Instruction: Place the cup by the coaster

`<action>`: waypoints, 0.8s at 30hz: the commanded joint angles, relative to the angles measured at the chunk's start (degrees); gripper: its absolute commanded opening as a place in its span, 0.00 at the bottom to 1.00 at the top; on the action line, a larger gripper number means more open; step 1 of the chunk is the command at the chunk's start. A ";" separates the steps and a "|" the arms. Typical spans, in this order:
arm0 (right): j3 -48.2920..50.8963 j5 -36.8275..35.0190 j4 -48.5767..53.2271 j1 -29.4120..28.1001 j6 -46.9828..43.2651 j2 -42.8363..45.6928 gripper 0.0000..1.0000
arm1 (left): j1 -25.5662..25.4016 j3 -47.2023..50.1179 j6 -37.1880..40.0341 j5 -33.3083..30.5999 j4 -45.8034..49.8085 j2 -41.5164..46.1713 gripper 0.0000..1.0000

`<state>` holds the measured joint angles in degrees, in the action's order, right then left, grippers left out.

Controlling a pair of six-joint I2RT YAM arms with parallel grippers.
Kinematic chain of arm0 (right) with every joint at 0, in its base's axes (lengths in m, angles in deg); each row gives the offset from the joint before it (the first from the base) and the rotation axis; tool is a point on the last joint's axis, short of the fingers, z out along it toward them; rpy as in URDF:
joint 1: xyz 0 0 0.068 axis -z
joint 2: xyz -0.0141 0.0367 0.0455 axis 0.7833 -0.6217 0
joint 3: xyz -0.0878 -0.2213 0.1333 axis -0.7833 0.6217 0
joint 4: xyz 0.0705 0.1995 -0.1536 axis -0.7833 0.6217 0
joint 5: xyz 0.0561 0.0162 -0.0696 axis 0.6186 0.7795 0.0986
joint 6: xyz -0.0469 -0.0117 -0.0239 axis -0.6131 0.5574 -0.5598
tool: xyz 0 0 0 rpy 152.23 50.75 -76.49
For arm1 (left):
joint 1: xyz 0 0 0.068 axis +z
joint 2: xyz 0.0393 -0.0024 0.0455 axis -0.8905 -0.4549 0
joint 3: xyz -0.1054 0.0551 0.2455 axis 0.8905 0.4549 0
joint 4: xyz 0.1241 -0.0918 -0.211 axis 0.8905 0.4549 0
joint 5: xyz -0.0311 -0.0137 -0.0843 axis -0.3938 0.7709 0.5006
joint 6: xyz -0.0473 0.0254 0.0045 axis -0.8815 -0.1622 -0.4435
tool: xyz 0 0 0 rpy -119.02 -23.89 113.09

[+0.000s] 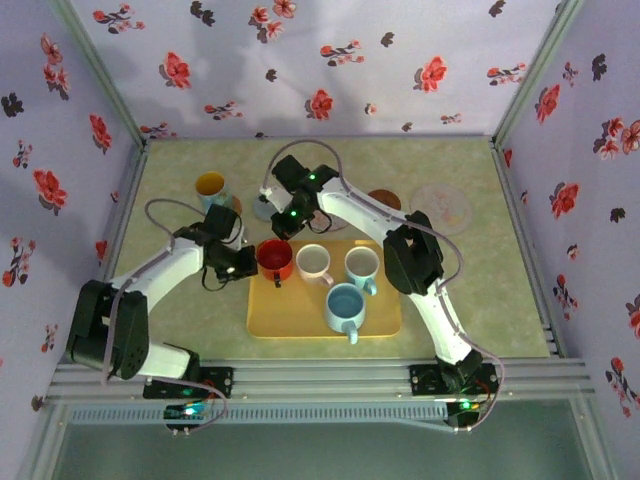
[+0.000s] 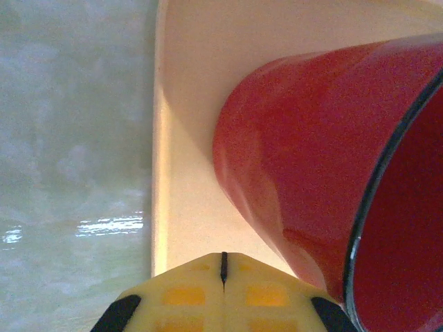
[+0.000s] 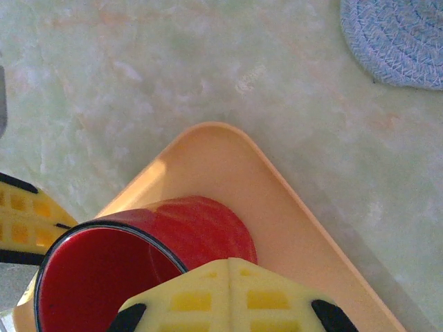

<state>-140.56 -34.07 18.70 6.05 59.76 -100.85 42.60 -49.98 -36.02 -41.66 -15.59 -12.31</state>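
Far left stands a yellow cup [image 1: 210, 186], with a blue woven coaster [image 3: 398, 38] just beside it. A white mug [image 1: 314, 262], a pale mug [image 1: 361, 265] and a blue mug [image 1: 345, 305] crowd the yellow plastic tray [image 1: 290, 322]. The table [image 1: 480, 290] is green marbled, and the walls [image 1: 400, 40] are floral. A glossy red cup [image 1: 275, 258] sits upright in the tray's far-left corner. The left gripper [image 2: 223, 277] and right gripper [image 3: 228, 277] flank it, each pressed together and empty.

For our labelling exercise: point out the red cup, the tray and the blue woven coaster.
red cup [image 2: 291, 145], left wrist view, outer wall.
tray [image 3: 208, 162], right wrist view, bare floor.
blue woven coaster [image 3: 401, 34], right wrist view, woven top.
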 commanded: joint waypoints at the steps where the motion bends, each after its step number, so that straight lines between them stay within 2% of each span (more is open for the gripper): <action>1: 1.62 1.88 3.27 -0.54 -1.21 1.66 0.00 | 0.38 -3.38 2.96 -1.39 1.03 -1.05 0.00; 14: 5.91 0.39 2.04 -0.46 -0.80 5.31 0.00 | 1.67 -7.39 5.84 -2.69 3.74 -3.52 0.00; 24: 7.99 -2.65 -1.63 0.40 1.17 8.95 0.00 | 1.78 -10.42 8.68 -4.37 9.24 0.14 0.00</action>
<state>-133.50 -35.15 18.61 6.20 59.96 -95.78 44.00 -58.24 -29.97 -45.14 -9.73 -14.93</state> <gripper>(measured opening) 0.056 0.056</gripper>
